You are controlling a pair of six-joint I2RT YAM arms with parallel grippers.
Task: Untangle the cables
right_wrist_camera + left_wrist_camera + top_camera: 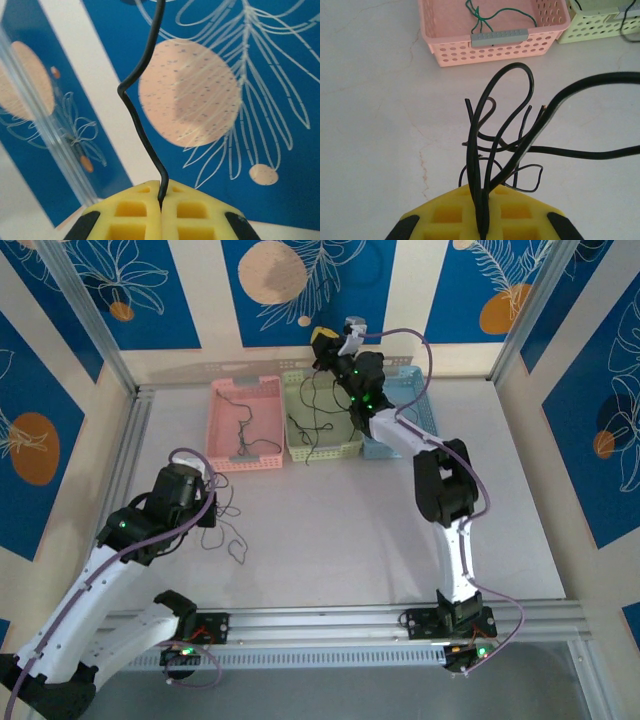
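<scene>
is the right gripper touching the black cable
Touching: the right wrist view shows the right gripper shut on a black cable, clamped between its closed jaws.

My right pincer is cut off by the bottom edge, and the black cable it clamps leaves through the top edge, its far end unseen. From above, my right arm hides much of the blue basket. Among the black cables at my left pincer I cannot tell how many are pinched; two run off the right edge.
</scene>
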